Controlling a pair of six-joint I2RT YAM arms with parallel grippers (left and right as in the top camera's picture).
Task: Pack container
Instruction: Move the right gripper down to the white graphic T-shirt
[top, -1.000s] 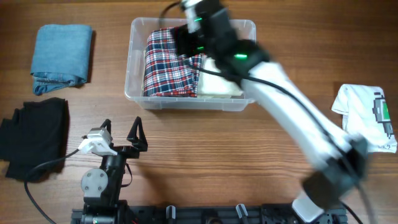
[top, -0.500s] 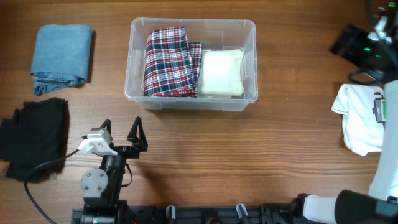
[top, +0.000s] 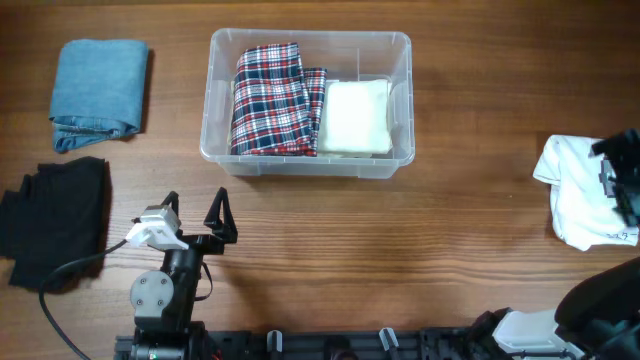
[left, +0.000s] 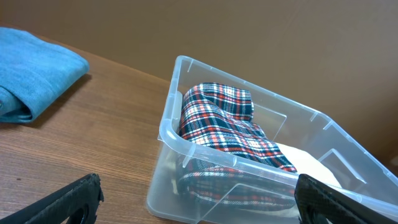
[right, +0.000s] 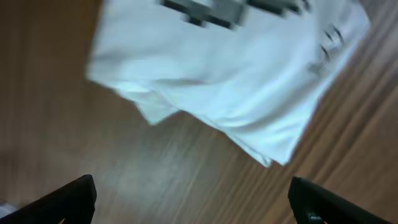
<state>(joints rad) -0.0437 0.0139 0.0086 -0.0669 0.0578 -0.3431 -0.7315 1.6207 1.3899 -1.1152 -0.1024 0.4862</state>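
Jaws spread, the right gripper (right: 196, 200) hovered over the white shirt (right: 230, 68) at the right edge, and it should probably pinch all layers together before carrying it left to the far-centre container (top: 305, 166), while the left gripper (top: 195, 206) sat spread and empty.

A brown wooden table (top: 330, 260) is seen from overhead, its grain running from 9 to 3 o'clock. A clear container (top: 300, 166) is set on it towards 12 o'clock. A folded blue cloth (top: 98, 88) is laid at about 10 o'clock, well apart from the container. A crumpled black cloth (top: 55, 220) is placed near it, at 9 o'clock. A white cloth (top: 572, 195) with a dark print, possibly blocky shapes, is spread at 3 o'clock.
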